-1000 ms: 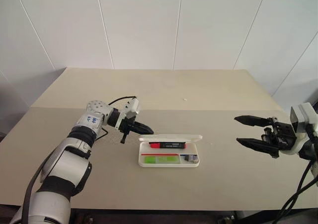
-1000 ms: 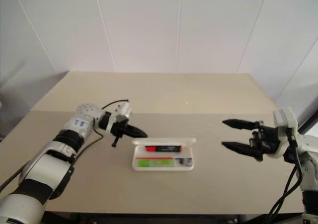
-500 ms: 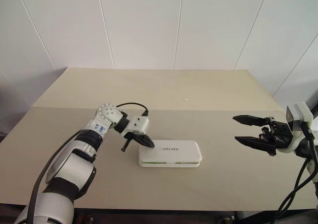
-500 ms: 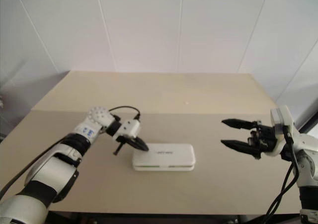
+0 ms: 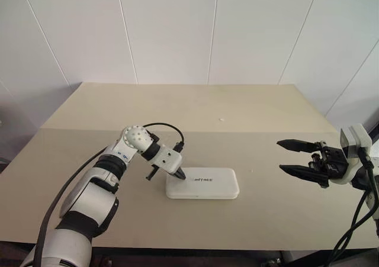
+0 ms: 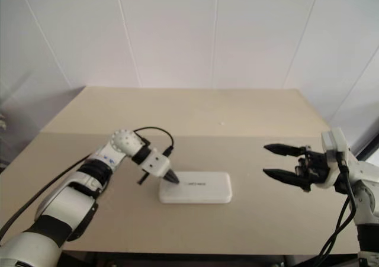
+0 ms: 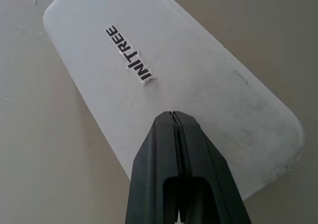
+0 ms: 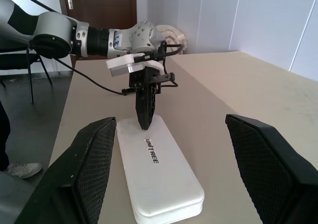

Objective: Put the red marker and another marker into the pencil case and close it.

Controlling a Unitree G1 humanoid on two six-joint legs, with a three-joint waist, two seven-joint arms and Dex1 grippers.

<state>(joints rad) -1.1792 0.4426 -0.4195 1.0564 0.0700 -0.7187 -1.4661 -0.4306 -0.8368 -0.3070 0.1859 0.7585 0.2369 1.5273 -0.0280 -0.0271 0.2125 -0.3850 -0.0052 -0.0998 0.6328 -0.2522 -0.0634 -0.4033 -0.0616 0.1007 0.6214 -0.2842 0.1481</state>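
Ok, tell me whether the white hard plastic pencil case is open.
No, the white pencil case lies shut, lid flat under the closed left gripper.

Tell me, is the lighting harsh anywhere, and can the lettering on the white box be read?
Head views: soft, even light; only a faint shadow under the pencil case. Left wrist view: black lettering crisp, left gripper fingers shut. Right wrist view: right gripper fingers look large beside the case.

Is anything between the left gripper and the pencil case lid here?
Nothing visible. The left gripper, shut, has its tips at the lid of the closed pencil case near its left end, with no object between them. The open right gripper hangs well off to the right, above the table.
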